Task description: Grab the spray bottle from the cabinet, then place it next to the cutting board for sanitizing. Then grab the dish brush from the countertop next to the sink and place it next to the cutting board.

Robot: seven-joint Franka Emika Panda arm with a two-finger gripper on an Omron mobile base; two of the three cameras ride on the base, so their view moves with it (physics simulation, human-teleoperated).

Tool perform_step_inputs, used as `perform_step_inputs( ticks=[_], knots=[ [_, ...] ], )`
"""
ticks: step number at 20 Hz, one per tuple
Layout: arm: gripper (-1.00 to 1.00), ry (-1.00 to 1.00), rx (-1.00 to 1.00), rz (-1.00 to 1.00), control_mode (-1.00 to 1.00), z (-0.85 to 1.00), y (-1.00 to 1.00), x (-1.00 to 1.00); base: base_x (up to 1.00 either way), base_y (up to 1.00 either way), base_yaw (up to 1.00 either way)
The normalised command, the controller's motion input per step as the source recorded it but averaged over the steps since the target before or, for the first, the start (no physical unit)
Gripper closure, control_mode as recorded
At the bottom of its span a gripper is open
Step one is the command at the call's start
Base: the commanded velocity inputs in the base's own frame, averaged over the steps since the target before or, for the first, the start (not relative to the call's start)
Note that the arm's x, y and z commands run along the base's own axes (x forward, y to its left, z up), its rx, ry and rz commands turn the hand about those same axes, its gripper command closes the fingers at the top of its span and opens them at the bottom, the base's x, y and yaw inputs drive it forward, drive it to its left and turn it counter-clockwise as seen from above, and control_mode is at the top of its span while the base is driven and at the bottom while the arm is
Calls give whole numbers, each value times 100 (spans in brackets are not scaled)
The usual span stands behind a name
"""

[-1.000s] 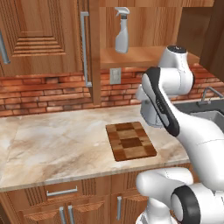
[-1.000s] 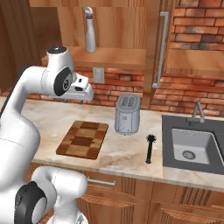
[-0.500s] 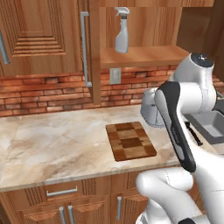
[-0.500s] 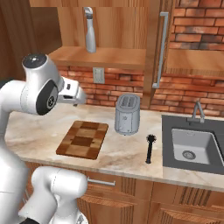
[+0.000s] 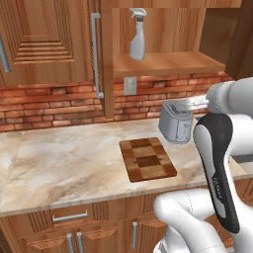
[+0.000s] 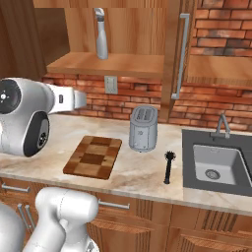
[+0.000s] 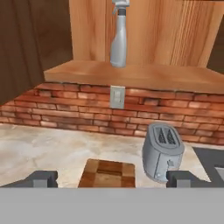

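The pale spray bottle stands upright on the wooden shelf of the open upper cabinet. Below it the checkered cutting board lies flat on the marbled countertop. The black dish brush lies on the counter just left of the dark sink. My gripper is open and empty, its fingertips far apart. It hovers above the counter's front part, facing the cabinet shelf and well short of the bottle.
A silver toaster stands between the board and the brush. The cabinet door with its silver bar handle is closed, to the left of the shelf. A wall outlet sits under the shelf.
The arm has swung back toward the base, uncovering the toaster in the left base view. The hand now points level at the cabinet. Bottle, board and brush have not moved.
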Motion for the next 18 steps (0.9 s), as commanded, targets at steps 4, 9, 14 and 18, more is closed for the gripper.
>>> perform_step_inputs(
  ticks=[4,9,14,18],
  knots=[
    [-100,-40,0,4,-100,73,0,-19,0,0,0],
    [-100,-27,0,0,-100,60,0,-3,0,0,0],
    [-100,-14,0,0,-100,52,0,0,0,0,0],
    [-100,-11,1,2,-100,55,0,0,0,0,0]
  ],
)
